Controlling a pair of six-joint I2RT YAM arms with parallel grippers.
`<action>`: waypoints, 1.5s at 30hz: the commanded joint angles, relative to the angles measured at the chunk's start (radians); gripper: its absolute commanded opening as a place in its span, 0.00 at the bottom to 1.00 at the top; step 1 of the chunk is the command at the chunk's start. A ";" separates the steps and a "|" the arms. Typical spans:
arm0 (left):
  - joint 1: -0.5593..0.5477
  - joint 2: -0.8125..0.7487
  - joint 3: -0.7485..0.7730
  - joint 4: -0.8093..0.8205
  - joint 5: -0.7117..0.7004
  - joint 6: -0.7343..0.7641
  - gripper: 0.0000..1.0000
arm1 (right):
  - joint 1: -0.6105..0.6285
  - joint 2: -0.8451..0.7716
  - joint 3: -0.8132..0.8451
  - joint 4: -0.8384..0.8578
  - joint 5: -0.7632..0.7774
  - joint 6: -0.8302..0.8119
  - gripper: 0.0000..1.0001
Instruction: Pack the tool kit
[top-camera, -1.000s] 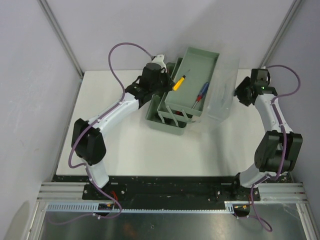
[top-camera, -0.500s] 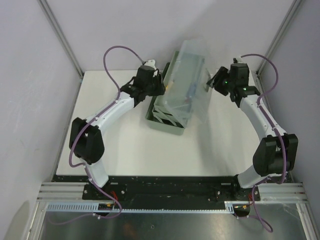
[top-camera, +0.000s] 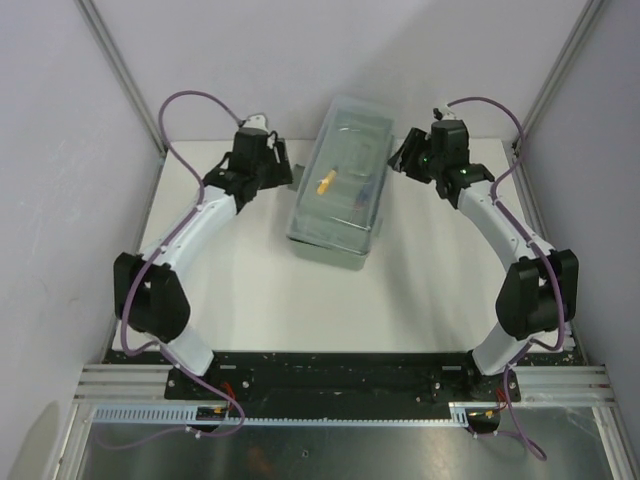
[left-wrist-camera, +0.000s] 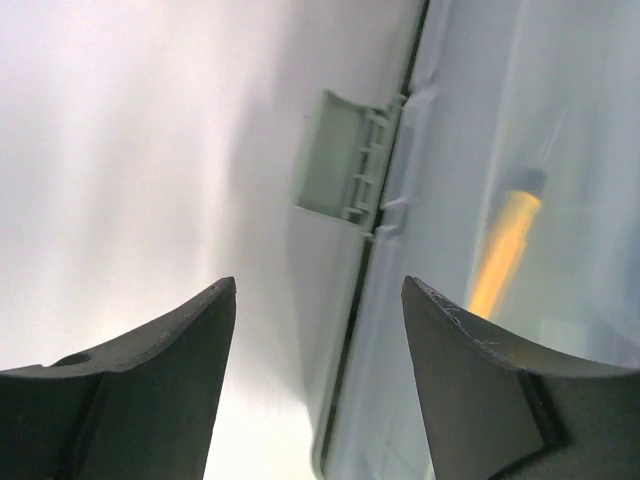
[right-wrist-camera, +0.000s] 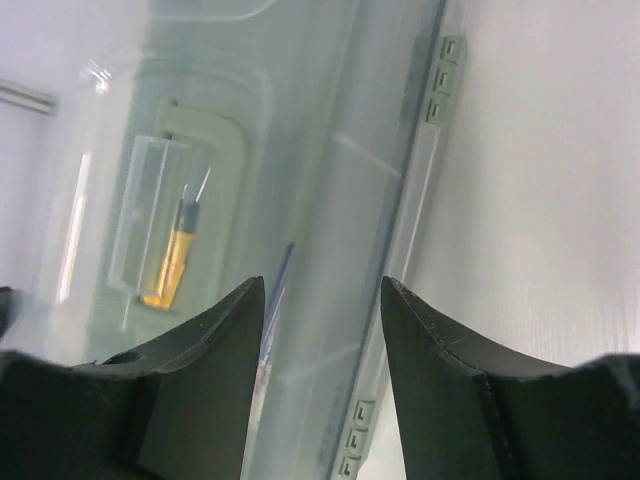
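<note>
Lilac walls (top-camera: 60, 150) enclose a white table (top-camera: 250, 290); the grey-green toolbox (top-camera: 330, 235) lies closed between both grippers.
Both pairs of jaws stand apart and hold nothing. The top view alone shows the whole box. The left gripper (left-wrist-camera: 318, 290) has the box ahead-right of its jaws, with a green latch (left-wrist-camera: 335, 155) straight ahead. Ahead-left of the right gripper (right-wrist-camera: 322, 285), the translucent lid (right-wrist-camera: 300, 130) reveals a yellow-handled tool (right-wrist-camera: 172, 262); small hinge tabs (right-wrist-camera: 440, 80) lie ahead-right.
</note>
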 joint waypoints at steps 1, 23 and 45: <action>0.038 -0.073 -0.031 0.008 -0.078 0.022 0.72 | 0.019 0.034 0.079 -0.040 0.038 -0.043 0.55; 0.104 0.196 -0.141 0.049 0.375 -0.101 0.64 | 0.086 0.018 0.154 -0.136 0.125 -0.200 0.73; -0.097 -0.067 -0.420 0.234 0.409 -0.148 0.64 | 0.139 0.074 0.157 -0.370 0.037 -0.214 0.71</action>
